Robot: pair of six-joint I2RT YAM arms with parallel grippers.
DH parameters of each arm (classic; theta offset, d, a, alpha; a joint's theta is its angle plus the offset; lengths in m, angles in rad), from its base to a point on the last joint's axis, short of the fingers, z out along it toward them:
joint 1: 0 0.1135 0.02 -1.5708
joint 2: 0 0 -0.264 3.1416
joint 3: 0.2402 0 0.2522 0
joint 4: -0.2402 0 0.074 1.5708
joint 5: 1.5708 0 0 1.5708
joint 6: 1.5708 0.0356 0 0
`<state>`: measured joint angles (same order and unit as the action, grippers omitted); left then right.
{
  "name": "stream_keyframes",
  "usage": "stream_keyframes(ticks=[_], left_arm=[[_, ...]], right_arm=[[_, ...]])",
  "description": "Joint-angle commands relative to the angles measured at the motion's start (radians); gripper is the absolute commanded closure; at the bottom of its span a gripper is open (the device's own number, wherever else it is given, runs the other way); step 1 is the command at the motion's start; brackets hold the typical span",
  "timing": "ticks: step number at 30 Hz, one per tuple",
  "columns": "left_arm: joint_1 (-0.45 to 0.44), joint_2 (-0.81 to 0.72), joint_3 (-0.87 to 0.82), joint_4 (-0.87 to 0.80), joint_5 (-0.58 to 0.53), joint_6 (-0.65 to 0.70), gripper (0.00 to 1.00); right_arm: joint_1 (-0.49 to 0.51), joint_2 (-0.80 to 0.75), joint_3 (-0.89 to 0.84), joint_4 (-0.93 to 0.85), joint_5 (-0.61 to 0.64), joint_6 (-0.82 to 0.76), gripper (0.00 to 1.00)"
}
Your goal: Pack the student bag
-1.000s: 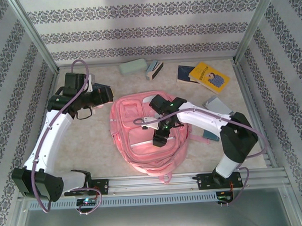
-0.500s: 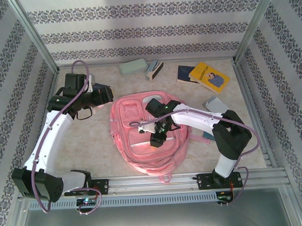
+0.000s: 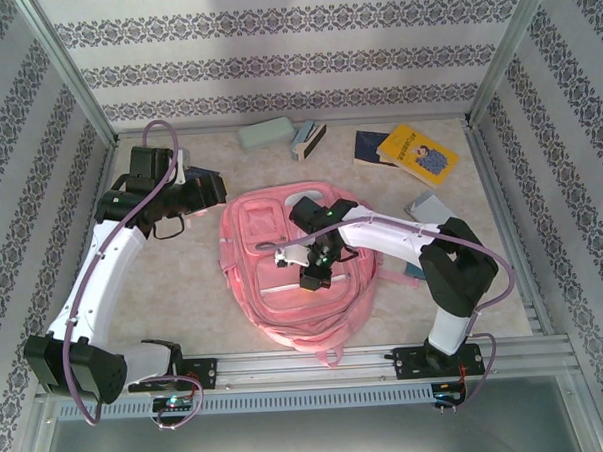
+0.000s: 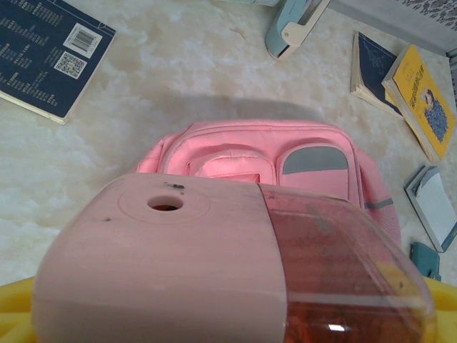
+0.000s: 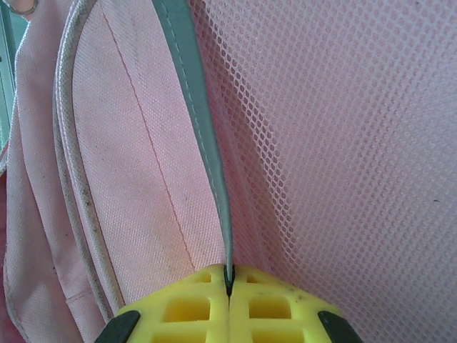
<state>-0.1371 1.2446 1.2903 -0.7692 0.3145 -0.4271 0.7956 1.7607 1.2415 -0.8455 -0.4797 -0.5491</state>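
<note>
Right gripper has closed (pinching trim) atop the student bag.

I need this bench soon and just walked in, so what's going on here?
The right tool is shut on the grey trim of a mesh pocket on the pink backpack, which lies flat mid-table. The left tool hovers left of it, holding a pink sharpener-like box. A yellow book lies unpacked near the far edge.
</note>
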Motion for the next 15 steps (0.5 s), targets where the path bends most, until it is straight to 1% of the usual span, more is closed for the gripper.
stream_keyframes(ticks=[1, 5, 8, 15], left_arm=[[-0.01, -0.005, 0.013, 0.048, 0.013, -0.005, 0.52], [-0.01, -0.008, 0.025, 0.038, 0.012, -0.015, 0.53], [-0.01, -0.011, 0.035, 0.03, 0.02, -0.021, 0.53], [-0.01, -0.035, 0.05, 0.005, 0.054, -0.039, 0.54]], right_arm=[[-0.02, -0.053, 0.041, 0.054, -0.006, 0.024, 1.0], [-0.087, -0.138, 0.052, 0.162, -0.06, 0.125, 1.0], [-0.142, -0.166, 0.082, 0.216, -0.155, 0.243, 1.0], [-0.245, -0.133, 0.165, 0.282, -0.357, 0.48, 1.0]])
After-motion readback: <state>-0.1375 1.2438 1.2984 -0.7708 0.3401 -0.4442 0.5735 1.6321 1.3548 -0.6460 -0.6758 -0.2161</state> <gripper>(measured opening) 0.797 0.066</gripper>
